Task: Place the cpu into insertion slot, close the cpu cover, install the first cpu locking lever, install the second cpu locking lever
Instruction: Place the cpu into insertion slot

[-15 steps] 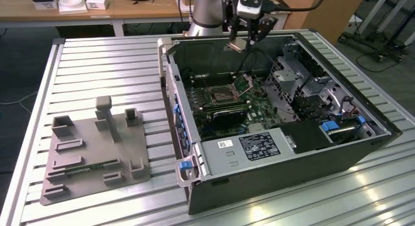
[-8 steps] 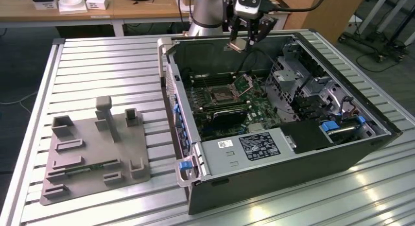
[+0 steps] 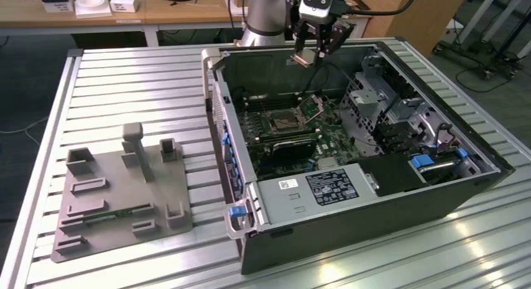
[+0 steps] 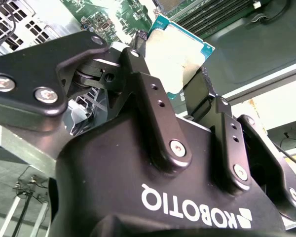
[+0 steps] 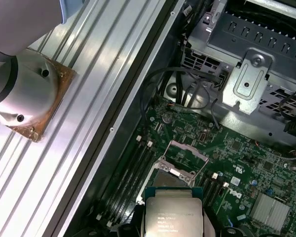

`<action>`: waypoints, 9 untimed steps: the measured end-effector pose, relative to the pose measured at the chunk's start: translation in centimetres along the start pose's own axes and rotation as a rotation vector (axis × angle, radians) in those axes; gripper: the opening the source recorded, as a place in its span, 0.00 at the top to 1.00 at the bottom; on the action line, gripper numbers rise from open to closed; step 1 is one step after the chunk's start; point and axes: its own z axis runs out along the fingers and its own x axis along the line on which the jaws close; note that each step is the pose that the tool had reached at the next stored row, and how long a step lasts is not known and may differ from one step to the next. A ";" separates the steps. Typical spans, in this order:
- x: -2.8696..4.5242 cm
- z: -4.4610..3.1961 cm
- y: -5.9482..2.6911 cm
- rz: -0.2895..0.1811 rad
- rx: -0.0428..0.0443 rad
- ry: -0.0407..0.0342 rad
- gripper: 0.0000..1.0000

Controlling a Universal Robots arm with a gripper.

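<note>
Fingers (image 4: 155, 103) of the gripper (image 4: 175, 74) are black, and they are squeezed tight on the cpu (image 4: 180, 54), one on each side. The cpu is a flat square chip with a pale silver top and a blue-green edge. It is up in the air, not in its place yet.

In the exterior view the gripper (image 3: 311, 53) hangs over the far end of the open computer case (image 3: 357, 208). The cpu (image 3: 302, 59) is tilted between the fingers, up near the top rim of the case. The case lies on its side on a silver desk (image 3: 124, 90) made of long metal strips.

Down inside the case is a green board (image 5: 237, 163). The insertion slot (image 3: 280, 122) sits on that board, and its dark middle shows. It is lower than the cpu and well apart from it.

In the first wrist view the cpu (image 5: 173, 217) is close to the camera, and the insertion slot (image 5: 171, 181) is past it on the board. The cpu cover (image 5: 186, 149) is a thin metal frame. It is flipped up on the far side of the slot, so the slot is open.

A grey holder (image 3: 116, 196) with little posts sits on the desk, on the exterior view's left, away from the case. The round base of the arm (image 5: 24, 89) stands on the desk just beside the case.
</note>
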 end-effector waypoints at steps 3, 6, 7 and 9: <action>0.00 0.00 0.00 0.003 -0.0001 -0.0002 0.46; 0.00 0.00 0.00 0.004 -0.0001 -0.0003 0.46; 0.00 0.00 0.00 0.004 -0.0001 -0.0003 0.46; 0.00 0.00 0.00 0.006 -0.0001 -0.0005 0.46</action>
